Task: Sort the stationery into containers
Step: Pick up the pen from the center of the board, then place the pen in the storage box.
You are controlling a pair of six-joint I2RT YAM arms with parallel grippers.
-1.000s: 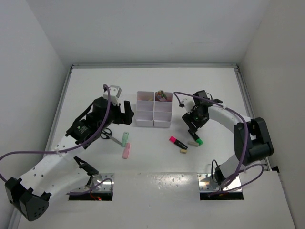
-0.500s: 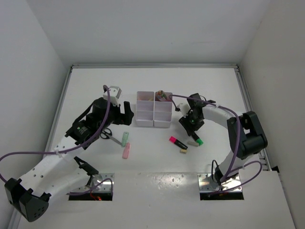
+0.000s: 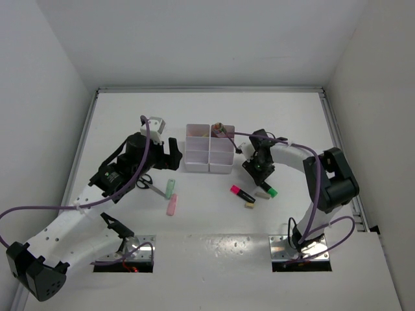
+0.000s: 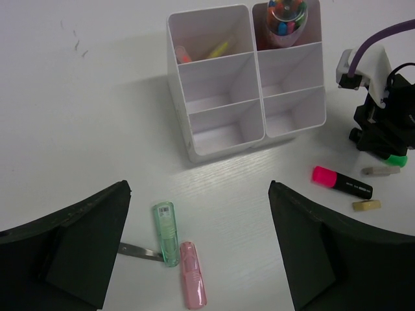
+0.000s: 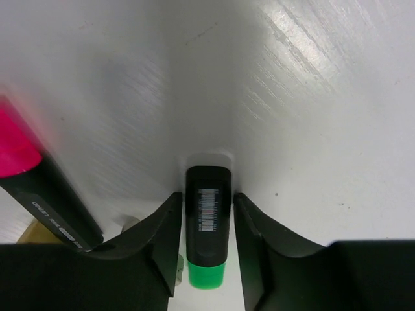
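Observation:
The white organizer tray point(image 3: 196, 162) stands mid-table; its far compartments hold pens point(image 4: 283, 14). A green highlighter point(image 5: 207, 220) lies on the table between my right gripper's point(image 5: 207, 202) fingers, which stand close on either side with thin gaps. In the top view the right gripper point(image 3: 262, 175) is low over it point(image 3: 269, 191). A pink highlighter point(image 3: 242, 193) and a beige eraser point(image 3: 248, 206) lie to the left. My left gripper point(image 4: 198, 188) is wide open and empty, above a green stick point(image 4: 166, 233) and a pink stick point(image 4: 193, 274).
A scissors blade point(image 4: 139, 251) pokes out beside the green stick, its black handles point(image 3: 146, 183) under the left arm. A small beige piece point(image 4: 380, 171) lies by the green highlighter. The tray's rim point(image 4: 256, 48) is to the right gripper's left.
My right gripper has moved left and down onto the green highlighter, so its fingers now stand on either side of it. The left arm has not moved.

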